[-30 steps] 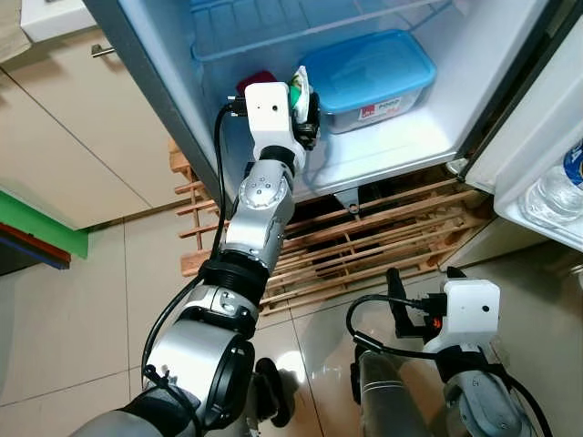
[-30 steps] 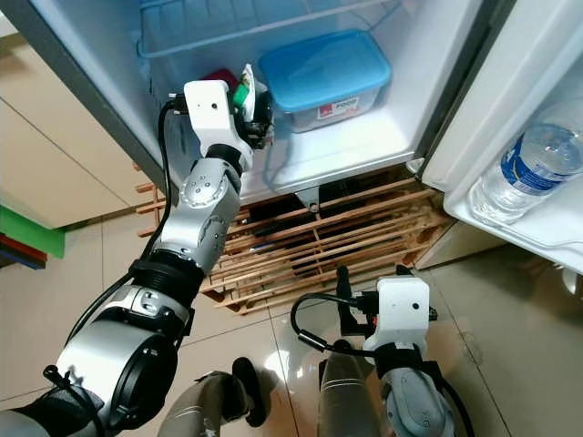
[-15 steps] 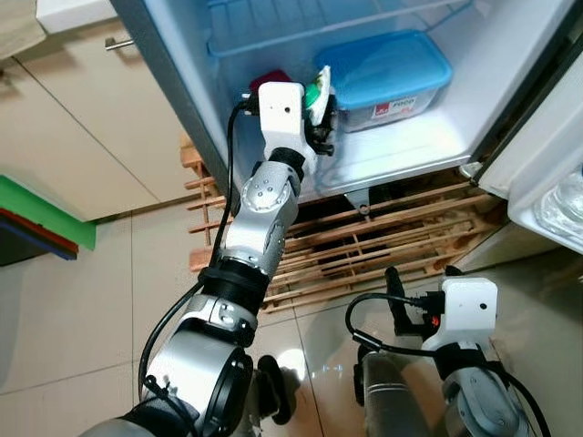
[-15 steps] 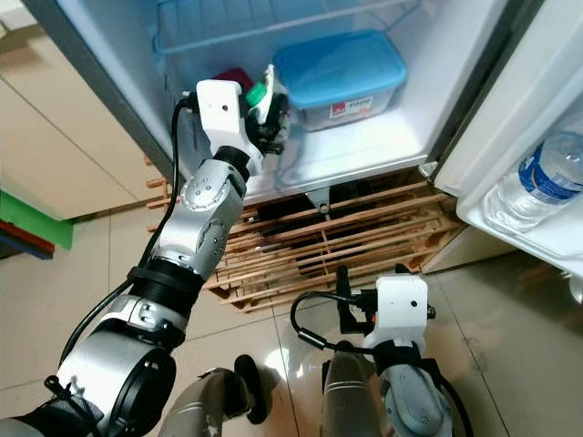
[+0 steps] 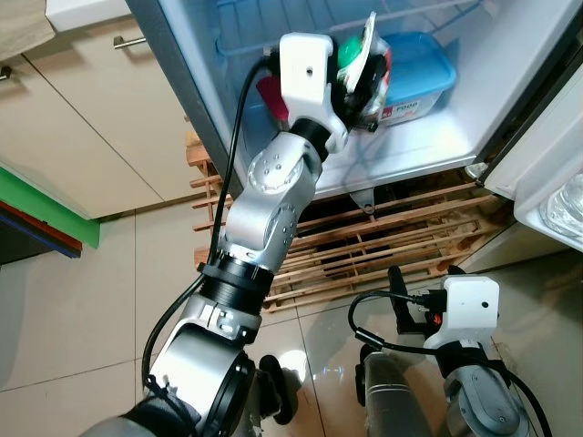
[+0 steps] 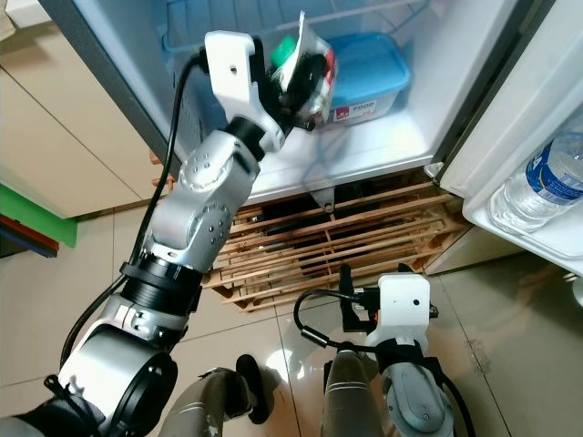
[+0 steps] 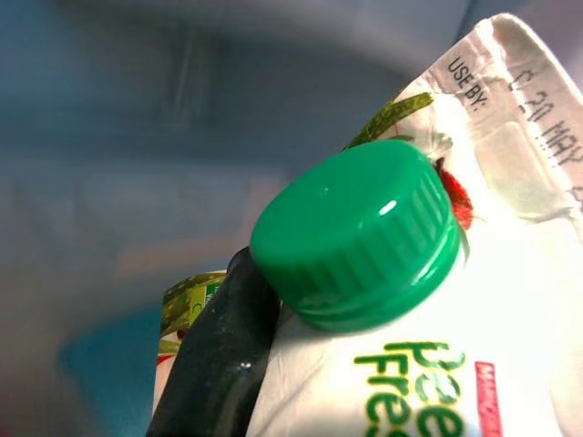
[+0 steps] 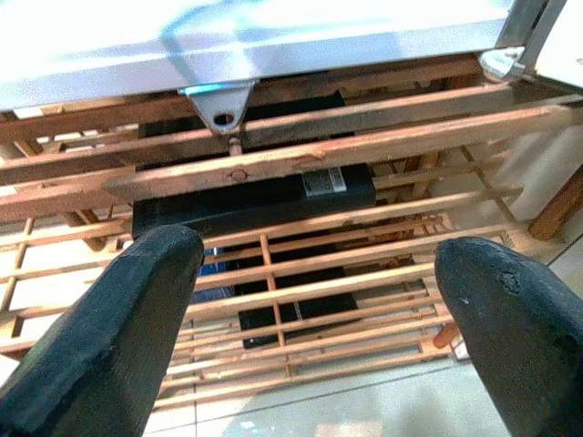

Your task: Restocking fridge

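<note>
Compared with a second ago, the left arm has lifted and swung rightward: its carton, earlier low at the fridge's left corner beside a red item, now sits higher, in front of the blue-lidded container.

The left end effector [image 5: 364, 68] is clamped on a juice carton [image 6: 305, 62], a gable-top pack with a green screw cap [image 7: 357, 233] and a "use by" stamp on its folded crest. In the left wrist view one black finger [image 7: 219, 364] presses against the carton's side just below the cap. I judge the carton fairly heavy if full, with thin card walls that dent under a hard squeeze and a smooth printed skin that can slip; the firmest hold would be across the flat side panels, below the sloped top, not on the crest or cap.

Inside the open fridge [image 5: 428, 146], the blue-lidded container [image 5: 424, 68] takes up the right part of the lower shelf, and a red item [image 5: 267, 91] sits at the left behind the arm. A wire rack [image 6: 364, 14] hangs above, limiting headroom. The free space looks to be between the red item and the container, but the carton is going up, towards the rack above.

A water bottle [image 6: 547, 187] stands in the door shelf at right. The right end effector [image 8: 319, 291] hangs idle, fingers apart, over a wooden pallet [image 5: 364, 246] under the fridge.
</note>
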Robot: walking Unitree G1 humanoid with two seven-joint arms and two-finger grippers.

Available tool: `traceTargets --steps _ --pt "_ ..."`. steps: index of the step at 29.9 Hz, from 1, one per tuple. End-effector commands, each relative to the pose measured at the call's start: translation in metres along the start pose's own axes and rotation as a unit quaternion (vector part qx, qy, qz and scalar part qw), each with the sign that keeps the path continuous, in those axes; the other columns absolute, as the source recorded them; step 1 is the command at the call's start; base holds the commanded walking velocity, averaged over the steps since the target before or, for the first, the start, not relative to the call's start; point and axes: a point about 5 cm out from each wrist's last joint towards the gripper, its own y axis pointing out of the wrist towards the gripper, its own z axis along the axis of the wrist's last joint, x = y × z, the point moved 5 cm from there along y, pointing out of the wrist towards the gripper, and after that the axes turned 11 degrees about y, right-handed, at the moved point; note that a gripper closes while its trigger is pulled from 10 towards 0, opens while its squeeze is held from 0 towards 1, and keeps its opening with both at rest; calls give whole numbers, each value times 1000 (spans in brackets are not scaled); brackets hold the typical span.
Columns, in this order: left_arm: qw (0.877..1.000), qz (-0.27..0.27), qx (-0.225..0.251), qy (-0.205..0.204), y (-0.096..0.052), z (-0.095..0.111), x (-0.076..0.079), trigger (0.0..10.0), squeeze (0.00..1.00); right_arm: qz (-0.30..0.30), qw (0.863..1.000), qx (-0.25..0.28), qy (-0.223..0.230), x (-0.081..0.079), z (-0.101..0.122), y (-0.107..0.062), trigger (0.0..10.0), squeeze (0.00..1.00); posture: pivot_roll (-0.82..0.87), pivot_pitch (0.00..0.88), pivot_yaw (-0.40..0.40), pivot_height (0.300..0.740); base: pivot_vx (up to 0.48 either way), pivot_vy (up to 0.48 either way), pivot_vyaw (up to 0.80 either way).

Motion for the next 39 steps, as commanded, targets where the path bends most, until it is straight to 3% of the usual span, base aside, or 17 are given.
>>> traceTargets --steps 1,4,5,10,14,16,19,23,39 --pt "999 8 35 -12 8 17 12 0 0 -1 1000 -10 6 0 -7 -2 10000 0 -366 243 140 740 0 0 0" --pt "996 48 52 45 12 23 -8 0 0 0 1000 -8 6 0 -6 -1 10000 0 -365 242 140 740 0 0 0" --pt "996 48 52 45 12 23 -8 0 0 0 1000 -8 6 0 -6 -1 10000 0 -365 242 140 740 0 0 0" --pt "990 98 26 101 22 13 -35 0 0 3 1000 -6 9 -3 -6 0 10000 0 -364 241 143 740 0 0 0" --pt "977 144 11 159 25 4 -59 0 0 7 1000 0 16 -7 -4 -1 10000 0 -372 248 147 740 0 0 0" --pt "977 144 11 159 25 4 -59 0 0 7 1000 0 16 -7 -4 -1 10000 0 -372 248 147 740 0 0 0" --pt "969 171 -2 179 27 2 -77 0 0 2 1000 5 11 -6 -1 -4 10000 0 -389 256 150 740 0 0 235" --pt "966 184 -14 183 29 3 -90 0 0 -7 1000 5 13 -3 0 -8 10000 0 -405 264 153 740 0 0 627" --pt "959 210 -33 190 34 9 -107 0 0 -14 1000 -6 14 -3 -5 -16 10000 0 -415 286 164 740 0 0 231"
